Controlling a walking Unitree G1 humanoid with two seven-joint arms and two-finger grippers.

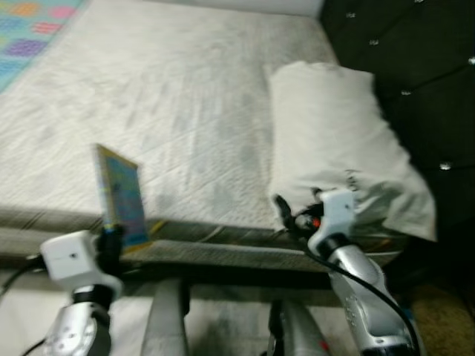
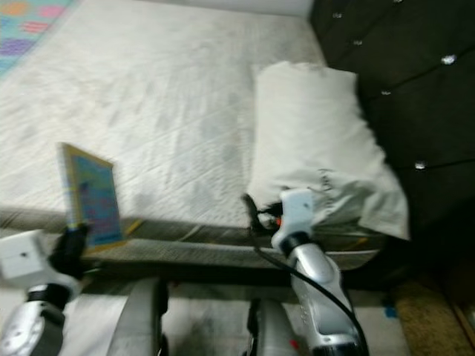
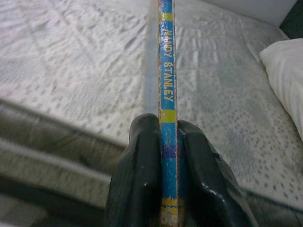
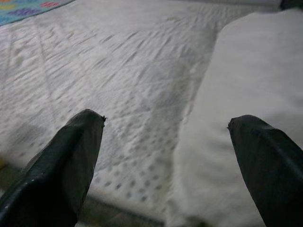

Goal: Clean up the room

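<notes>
**A:** Lower left of the left eye view: what is seen there?

**B:** A thin book (image 1: 122,194) is held upright by the left gripper (image 1: 110,239), gripped at its bottom edge, just over the near edge of the bed (image 1: 171,111). A white pillow (image 1: 338,141) is seen at the right of the frame against the dark tufted headboard (image 1: 423,67), and the right gripper (image 1: 297,215) is found at the pillow's near corner.

**A:** And the right eye view?

**B:** The same layout is shown, shifted leftward; a patterned blanket (image 2: 30,26) is glimpsed in the upper left corner.

**A:** What is made out in the left wrist view?

**B:** The book's blue spine (image 3: 166,94) is seen edge-on at frame centre, clamped between both black fingers (image 3: 142,175).

**A:** And the right wrist view?

**B:** The two fingers (image 4: 66,165) are spread wide at the lower corners, with nothing between them; the pillow is seen at the right.

**A:** How is the book expected to handle?

**B:** It is judged light and stiff, though a glossy cover may be slippery, so a grip near the spine is preferred. The pillow is judged soft and light; it would best be taken at a corner.
</notes>
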